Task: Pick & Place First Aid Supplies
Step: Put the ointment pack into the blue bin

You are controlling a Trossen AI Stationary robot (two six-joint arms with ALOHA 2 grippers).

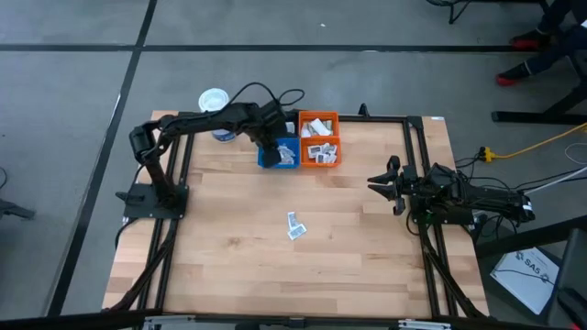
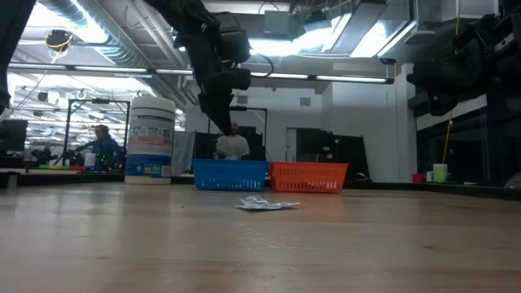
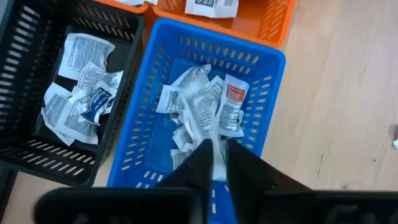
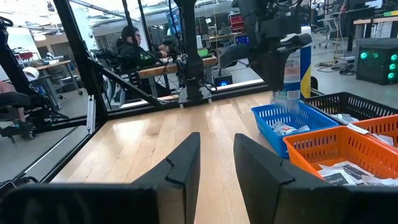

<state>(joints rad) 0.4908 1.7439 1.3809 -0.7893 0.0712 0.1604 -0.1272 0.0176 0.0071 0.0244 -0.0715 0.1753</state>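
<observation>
The left pincer (image 1: 272, 147) hangs over the blue bin (image 1: 277, 154) near the table's (image 1: 229, 247) far edge. In the left wrist view its two dark fingers (image 3: 202, 163) stand nearly together with only a thin gap, and a pale blurred sachet (image 3: 208, 134) shows in that gap — whether it is gripped or already loose cannot be told. Below it, the blue bin (image 3: 193, 109) holds a heap of white sachets (image 3: 199, 102), one with red print (image 3: 234, 96). Beside that bin, a black bin (image 3: 59, 93) holds more crumpled white sachets (image 3: 78, 99) with some blue print. An orange bin (image 1: 319, 139) touches the blue one on the side toward the table's right edge and also carries white packets (image 1: 317, 126).

Two small sachets (image 1: 294, 225) lie together on the bare wood near the table's middle, well apart from the bins. A white tub (image 1: 214, 99) stands just inside the far edge.

The right pincer (image 1: 387, 183) waits above the table near its right edge — its fingers (image 4: 180, 168) apart with nothing between them. A person (image 4: 134, 46) sits in the room beyond.
</observation>
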